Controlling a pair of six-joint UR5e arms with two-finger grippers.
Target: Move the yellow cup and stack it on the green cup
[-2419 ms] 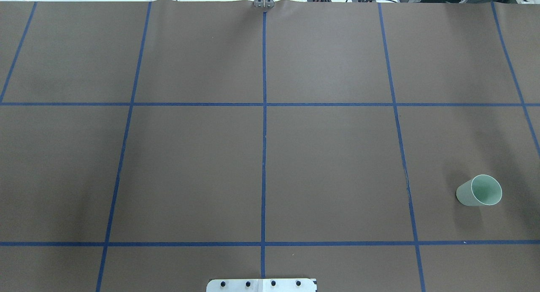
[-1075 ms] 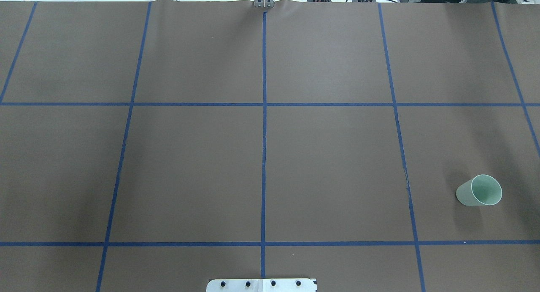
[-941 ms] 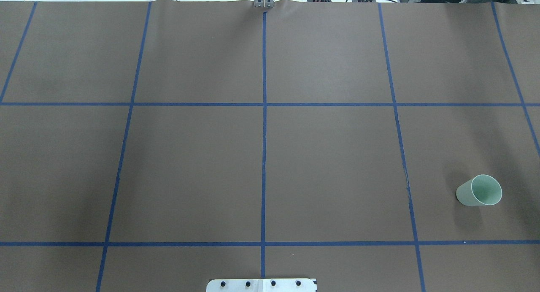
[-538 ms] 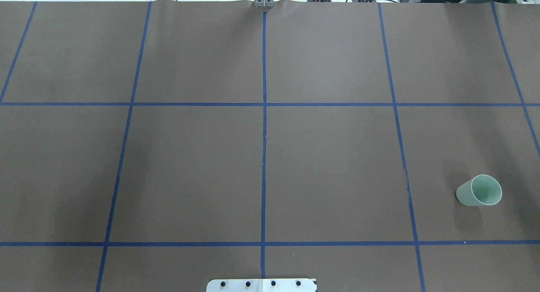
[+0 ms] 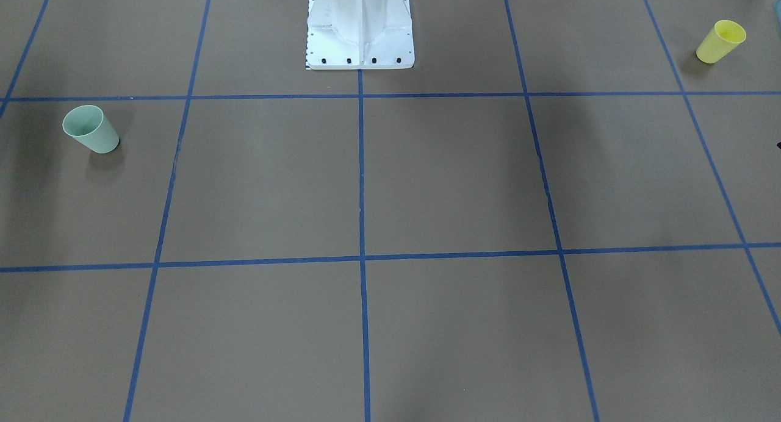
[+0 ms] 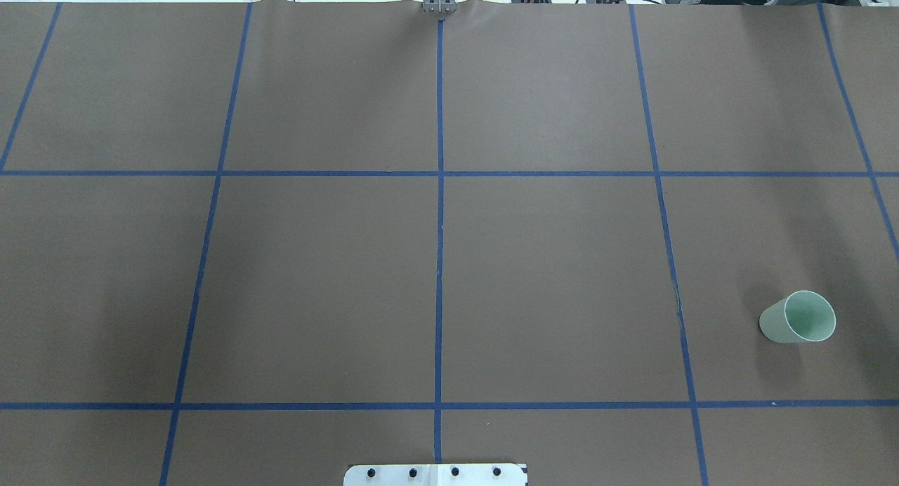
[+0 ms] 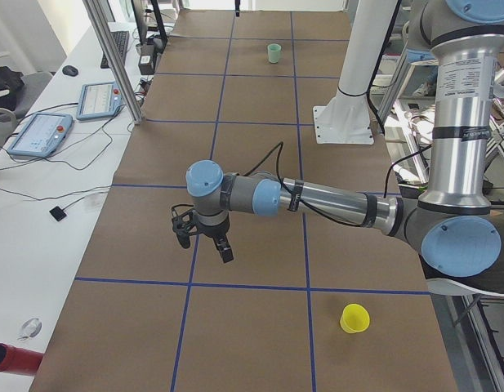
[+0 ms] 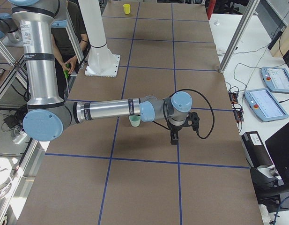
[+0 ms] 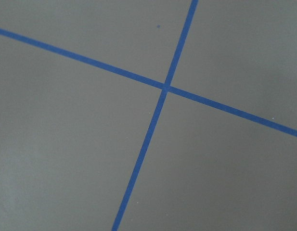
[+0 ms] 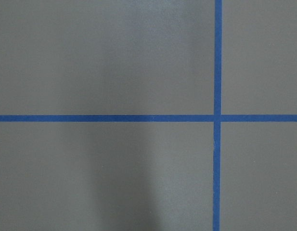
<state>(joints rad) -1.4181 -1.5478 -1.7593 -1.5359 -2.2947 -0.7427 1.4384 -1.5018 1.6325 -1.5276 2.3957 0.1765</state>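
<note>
Left arm [image 7: 333, 202], right arm [image 8: 109, 108] stretched level over table. Left gripper [image 7: 204, 242] points down, well apart from yellow cup [image 7: 354, 318]. Right gripper [image 8: 174, 137] points down near green cup [image 8: 134, 120]. Finger spread: both wide open.

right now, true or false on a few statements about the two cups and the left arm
1. The small bright yellow plastic cup is stacked in the pale mint-green plastic cup. False: they stand far apart, near opposite ends of the brown table.
2. The green cup stands upright, mouth up. True.
3. The left gripper has the yellow cup. False: the cup sits on the table, apart from it.
4. Neither wrist view shows a cup. True.
</note>
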